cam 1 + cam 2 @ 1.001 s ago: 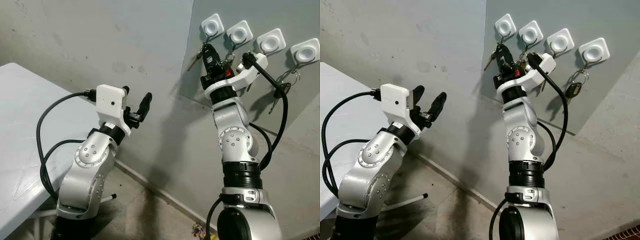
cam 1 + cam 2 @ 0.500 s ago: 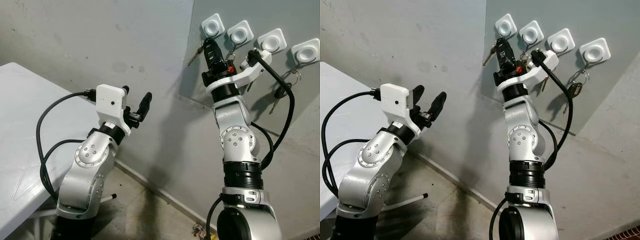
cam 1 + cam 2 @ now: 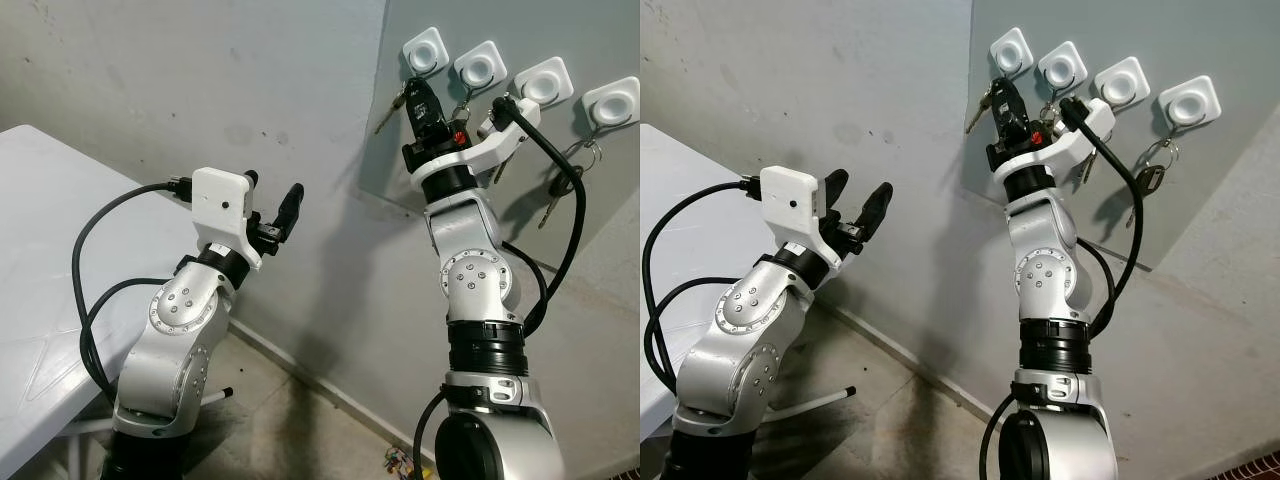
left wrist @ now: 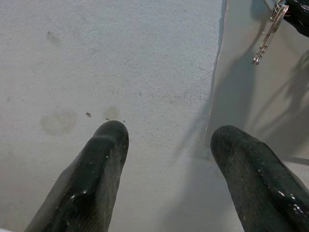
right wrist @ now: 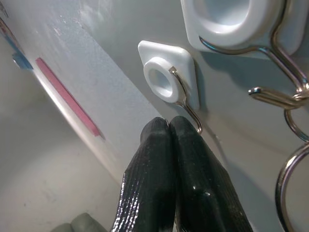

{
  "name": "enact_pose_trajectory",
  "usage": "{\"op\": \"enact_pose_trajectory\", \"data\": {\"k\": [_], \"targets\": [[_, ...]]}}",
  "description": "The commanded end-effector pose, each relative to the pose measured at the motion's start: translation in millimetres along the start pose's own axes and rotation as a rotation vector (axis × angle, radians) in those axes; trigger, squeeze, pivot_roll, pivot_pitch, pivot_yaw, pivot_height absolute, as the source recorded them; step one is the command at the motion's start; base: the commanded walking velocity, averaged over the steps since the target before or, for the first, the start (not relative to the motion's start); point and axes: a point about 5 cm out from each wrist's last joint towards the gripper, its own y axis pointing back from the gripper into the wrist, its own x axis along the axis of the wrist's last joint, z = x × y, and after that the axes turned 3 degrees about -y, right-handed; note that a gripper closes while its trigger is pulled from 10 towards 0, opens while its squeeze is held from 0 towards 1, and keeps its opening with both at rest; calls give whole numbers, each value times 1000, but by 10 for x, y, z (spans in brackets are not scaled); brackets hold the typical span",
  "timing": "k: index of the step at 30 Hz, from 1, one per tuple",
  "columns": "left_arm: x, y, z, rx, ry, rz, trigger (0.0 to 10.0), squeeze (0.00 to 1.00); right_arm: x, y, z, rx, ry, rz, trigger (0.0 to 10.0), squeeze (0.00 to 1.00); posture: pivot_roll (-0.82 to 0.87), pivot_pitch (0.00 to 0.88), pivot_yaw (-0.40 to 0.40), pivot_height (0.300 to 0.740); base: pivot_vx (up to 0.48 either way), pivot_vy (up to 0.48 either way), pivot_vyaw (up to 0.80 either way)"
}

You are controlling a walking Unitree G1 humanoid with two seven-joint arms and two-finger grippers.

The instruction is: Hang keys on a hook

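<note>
Four white square hooks sit in a row on a grey wall panel (image 3: 480,210). My right gripper (image 3: 415,90) is raised just under the leftmost hook (image 3: 424,50). It is shut on a bunch of keys, and one key (image 3: 388,112) dangles to its left. In the right wrist view the closed fingertips (image 5: 166,126) touch the wire of that hook (image 5: 164,77). Other key rings (image 3: 588,152) hang from hooks further right. My left gripper (image 3: 272,205) is held up open at mid height, away from the panel, with nothing between its fingers (image 4: 96,179).
A white table (image 3: 40,250) stands at my left, close to the left arm. The bare wall meets the panel at an edge (image 4: 216,92) ahead of the left gripper. A black cable (image 3: 565,230) loops off my right wrist. A thin white table leg stands on the floor.
My right gripper has carried the keys a little higher, closer to the leftmost hook, and its wrist has turned slightly. The left arm has stayed where it was.
</note>
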Motion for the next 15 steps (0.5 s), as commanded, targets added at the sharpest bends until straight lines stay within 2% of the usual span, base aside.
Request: {"op": "enact_pose_trajectory", "data": {"k": [1,7,8,15], "targets": [[38,-11,-1,8,-18,12,10000,0,-11,-58,-40,-9,11,-21,10000,0,-42,21,-29,740,0,0,0],[38,-12,-1,8,-18,12,10000,0,-13,-60,-35,-21,8,-25,10000,0,-42,21,-29,740,0,0,0],[40,-10,0,8,-19,11,10000,0,-14,-65,-7,-65,18,-30,10000,0,-42,23,-28,740,0,0,0],[39,-8,4,10,-19,11,10000,0,-21,-71,36,-129,26,-43,10000,0,-41,23,-30,740,0,0,0]]}}
